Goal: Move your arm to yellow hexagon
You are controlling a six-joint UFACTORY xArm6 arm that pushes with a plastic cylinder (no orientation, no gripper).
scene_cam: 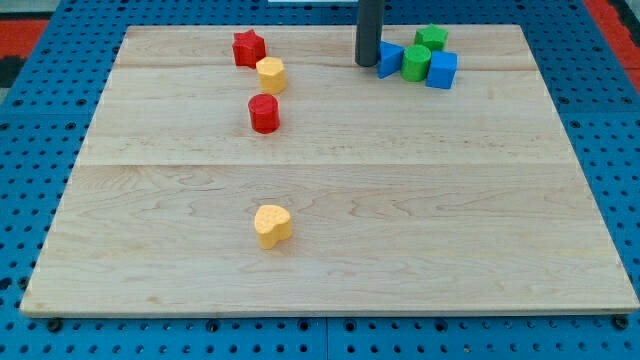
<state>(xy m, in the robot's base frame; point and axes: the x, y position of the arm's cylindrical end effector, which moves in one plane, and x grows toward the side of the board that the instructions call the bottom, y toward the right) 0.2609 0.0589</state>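
My tip (368, 64), the lower end of the straight dark rod, rests on the pale wooden board (400, 240) near the view's top, right of centre; there is no pincer on this arm, so nothing is clenched, released or grasped, and the rod simply stands upright with its end just beside the blue block (389, 58) of a tight cluster. Two yellow blocks show, and I judge the one near the view's top, the yellow hexagon-like block (271, 75), to be the task's thing, though its facets are too small to be certain; the other, a yellow heart-shaped block (272, 225), lies well apart toward the view's bottom. The yellow hexagon lies to the view's left of my tip and very slightly lower, so the coming move is a nearly straight slide leftward across bare wood. Nothing stands between. A red star-shaped block (248, 47) sits touching or almost touching the hexagon on its upper left, and a red round block (264, 113) lies just below it. To my right are a green round block (416, 62), a second green block (431, 38) and a blue cube (441, 70), all away from the path.
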